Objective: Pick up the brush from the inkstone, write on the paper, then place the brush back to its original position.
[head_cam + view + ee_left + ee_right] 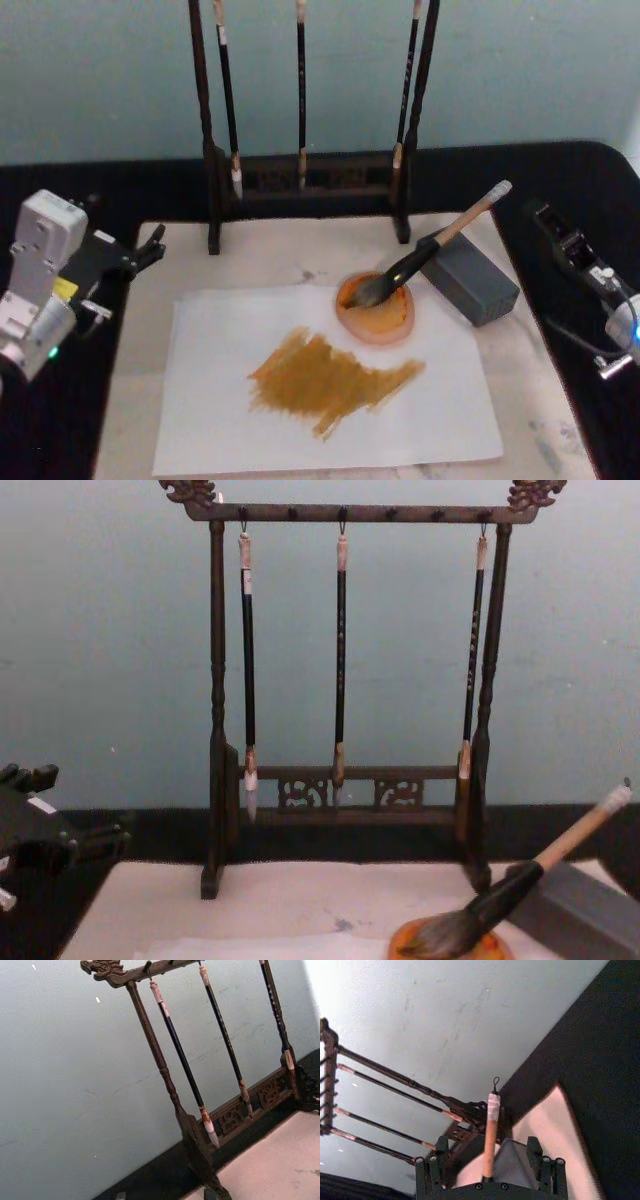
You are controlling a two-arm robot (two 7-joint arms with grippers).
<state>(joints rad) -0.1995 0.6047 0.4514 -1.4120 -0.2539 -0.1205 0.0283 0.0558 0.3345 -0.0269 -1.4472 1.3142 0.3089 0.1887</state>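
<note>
While the brush lies tuft-down in the inkstone right of centre, handle slanting up-right across the grey block, the right pincer sits just right of its tip, spread wide and empty. Left pincer is parked at the far left, well apart.

Your robot's left arm wore a boxy white-grey wrist housing with yellow sticker, green light; the slim black right gripper had white markings, blue glow.
</note>
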